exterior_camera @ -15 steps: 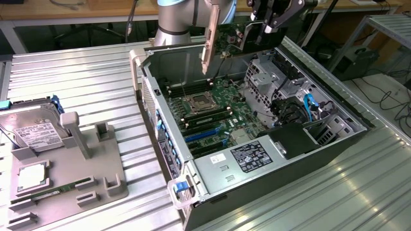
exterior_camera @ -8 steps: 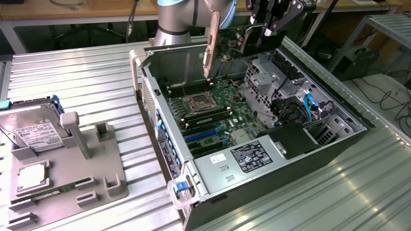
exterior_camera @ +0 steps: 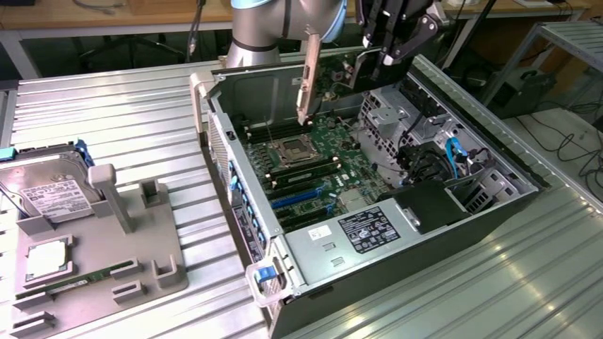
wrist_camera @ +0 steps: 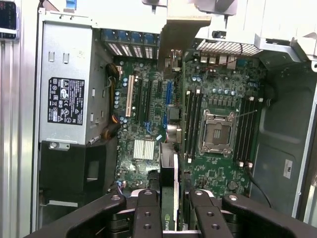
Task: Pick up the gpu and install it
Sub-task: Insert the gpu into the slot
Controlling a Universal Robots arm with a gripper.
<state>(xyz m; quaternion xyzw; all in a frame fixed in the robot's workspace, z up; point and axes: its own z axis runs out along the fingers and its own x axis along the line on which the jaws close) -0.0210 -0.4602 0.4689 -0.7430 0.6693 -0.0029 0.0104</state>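
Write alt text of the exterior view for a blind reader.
The gripper holds the gpu above an open computer case on a metal table. At the exterior view's left, a grey fixture holds a hard drive.

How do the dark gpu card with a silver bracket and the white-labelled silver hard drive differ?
The dark gpu card with a silver bracket hangs on edge over the open computer case, held by the fingers; the white-labelled silver hard drive rests on the grey holder, untouched. The card is thin and dark, the drive thicker and pale. Both are flat rectangles.
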